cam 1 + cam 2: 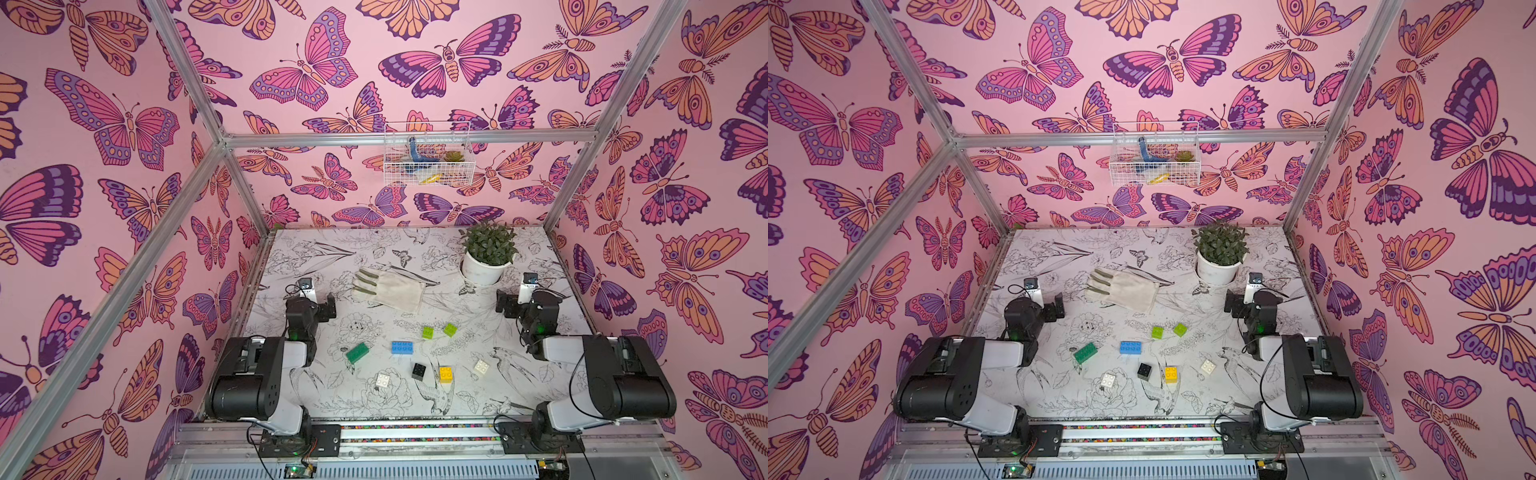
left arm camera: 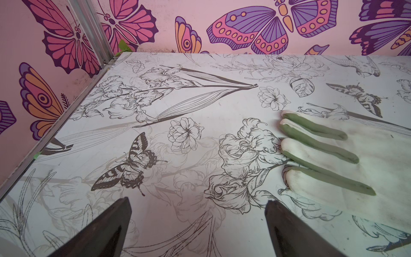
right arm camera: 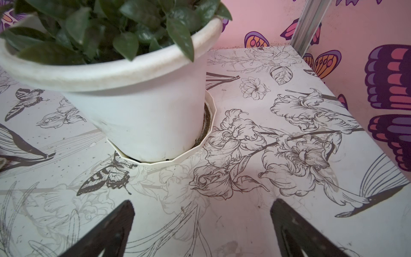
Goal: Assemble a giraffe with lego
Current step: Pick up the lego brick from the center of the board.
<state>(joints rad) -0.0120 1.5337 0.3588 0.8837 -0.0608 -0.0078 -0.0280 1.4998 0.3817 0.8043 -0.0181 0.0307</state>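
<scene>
Fingers first: the left fingers (image 2: 104, 231) are spread wide and empty over bare tabletop (image 2: 178, 100) just beside the glove (image 2: 378, 169). The right fingers (image 3: 106, 231) are equally spread and empty just beside the plant pot (image 3: 144, 115).

No giraffe is built yet; every piece lies loose and apart. I take the blue brick (image 1: 402, 347) as my marker. The dark green brick (image 1: 357, 353) lies near it on the left arm's side, and the lime bricks (image 1: 427, 332) lie just beyond it toward the right. The black brick (image 1: 419, 371) and yellow brick (image 1: 446, 374) are nearer the arm bases, and the white bricks (image 1: 382, 380) flank those two.

Glove and pot sit well beyond the blue brick, and that is my first worry. Both arms point away from it, so swinging round to it could drag the glove or clip the pot (top-heavy, I suspect). Black and yellow lie close together, so spread fingers coming down on one may shove the other. Loose bricks will likely skid on this smooth tabletop if I press studs off-centre.
</scene>
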